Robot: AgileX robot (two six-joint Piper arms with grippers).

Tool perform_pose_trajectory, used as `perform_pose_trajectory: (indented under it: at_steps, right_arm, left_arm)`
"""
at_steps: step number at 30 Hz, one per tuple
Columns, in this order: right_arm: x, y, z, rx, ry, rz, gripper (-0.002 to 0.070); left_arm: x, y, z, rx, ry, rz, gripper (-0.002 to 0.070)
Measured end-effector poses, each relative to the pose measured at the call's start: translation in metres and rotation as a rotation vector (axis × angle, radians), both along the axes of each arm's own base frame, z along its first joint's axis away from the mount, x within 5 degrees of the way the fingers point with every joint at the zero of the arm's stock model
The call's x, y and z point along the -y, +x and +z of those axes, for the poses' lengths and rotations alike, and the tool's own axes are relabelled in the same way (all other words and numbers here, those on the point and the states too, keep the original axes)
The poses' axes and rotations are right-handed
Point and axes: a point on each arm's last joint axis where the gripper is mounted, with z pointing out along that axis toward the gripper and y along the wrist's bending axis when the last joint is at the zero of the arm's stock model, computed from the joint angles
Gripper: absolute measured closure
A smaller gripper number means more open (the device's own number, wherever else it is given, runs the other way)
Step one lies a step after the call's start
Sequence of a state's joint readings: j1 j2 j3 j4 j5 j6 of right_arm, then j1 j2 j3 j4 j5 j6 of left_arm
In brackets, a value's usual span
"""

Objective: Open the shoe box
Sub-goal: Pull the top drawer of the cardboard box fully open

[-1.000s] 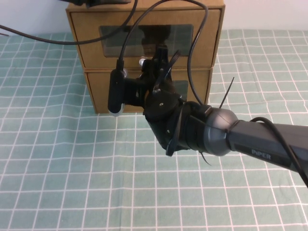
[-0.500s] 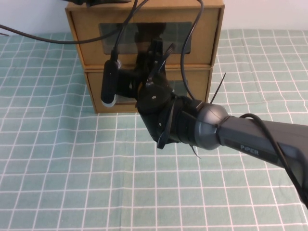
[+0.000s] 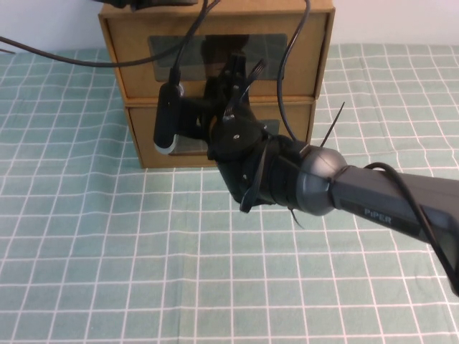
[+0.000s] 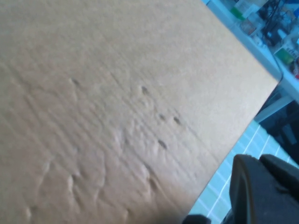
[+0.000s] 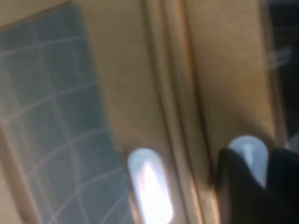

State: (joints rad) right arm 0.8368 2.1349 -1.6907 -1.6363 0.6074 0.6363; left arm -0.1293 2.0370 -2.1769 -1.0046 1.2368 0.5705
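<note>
Two stacked shoe boxes (image 3: pixel 125 64), both shut — right hand (image 3: pixel 235 77) at their fronts, left hand (image 3: pixel 150 3) atop — grips unclear.

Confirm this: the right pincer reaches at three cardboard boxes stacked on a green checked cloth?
Two boxes, not three. The high view shows a top box on a bottom box on the green checked cloth, the right pincer at their front, the left pincer over the top box.
</note>
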Motion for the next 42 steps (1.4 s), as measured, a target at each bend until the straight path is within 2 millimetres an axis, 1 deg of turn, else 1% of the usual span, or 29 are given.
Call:
perform_pose_trajectory:
  at_steps: [1, 2, 6, 16, 20, 25, 28, 34, 39, 42]
  right_arm:
    - [0.002, 0.002, 0.001, 0.008, -0.004, -0.003, 0.0572]
    - [0.002, 0.002, 0.001, 0.007, -0.004, -0.001, 0.0591]
    - [0.002, 0.002, 0.001, 0.012, -0.028, 0.006, 0.0591]
    - [0.002, 0.002, 0.001, 0.022, -0.074, 0.007, 0.0594]
    - [-0.001, -0.006, -0.002, 0.028, -0.105, 0.003, 0.066]
    - [0.001, -0.021, -0.004, 0.034, -0.149, 0.017, 0.0666]
    - [0.001, -0.036, -0.003, 0.027, -0.148, 0.03, 0.0667]
    - [0.005, -0.074, 0.002, 0.005, -0.117, 0.043, 0.0669]
    - [0.008, -0.111, 0.005, -0.004, -0.129, 0.059, 0.067]
    - [0.011, -0.134, 0.007, -0.013, -0.105, 0.075, 0.067]
  left_arm:
    - [0.002, 0.0, -0.001, 0.002, 0.013, -0.003, 0.068]
    - [0.005, -0.001, -0.003, 0.003, 0.031, -0.007, 0.068]
    - [0.016, 0.002, -0.015, -0.01, 0.08, -0.025, 0.068]
    - [0.018, 0.006, -0.021, -0.031, 0.069, -0.034, 0.068]
    - [0.018, 0.006, -0.017, -0.026, 0.068, -0.034, 0.068]
    - [0.018, 0.007, -0.015, -0.04, 0.073, -0.029, 0.068]
    - [0.018, 0.007, -0.016, -0.044, 0.076, -0.027, 0.068]
    - [0.017, 0.007, -0.016, -0.045, 0.078, -0.025, 0.068]
    - [0.017, 0.007, -0.016, -0.045, 0.08, -0.025, 0.068]
    - [0.017, 0.007, -0.016, -0.044, 0.079, -0.023, 0.068]
